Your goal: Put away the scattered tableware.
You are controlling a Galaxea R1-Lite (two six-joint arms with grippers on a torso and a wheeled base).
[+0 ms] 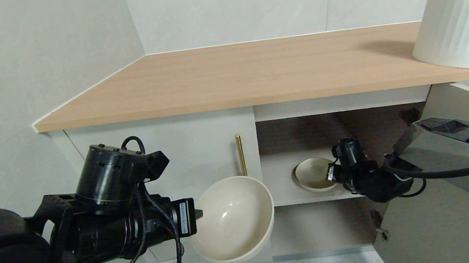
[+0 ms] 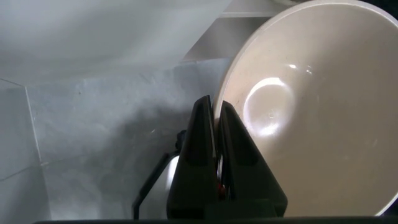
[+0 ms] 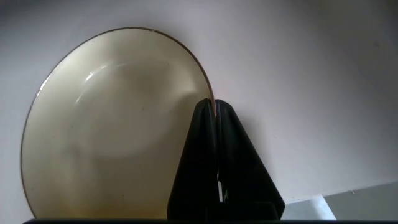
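Bowl: I held its rim pinched in left gripper, outside the cabinet, awaiting its turn. Plate: right gripper clamped its rim at the shelf (storage spot, I judged)

Soft, even light falls from above onto the tabletop, bright and without hard edges. The white container standing on it throws a faint, diffuse shadow across the wood. Under the tabletop the open cabinet is dim, and the plate inside looks muted. Below the tabletop's front edge, the bowl carries a small white glare spot. The left gripper and right gripper show as near-black silhouettes.
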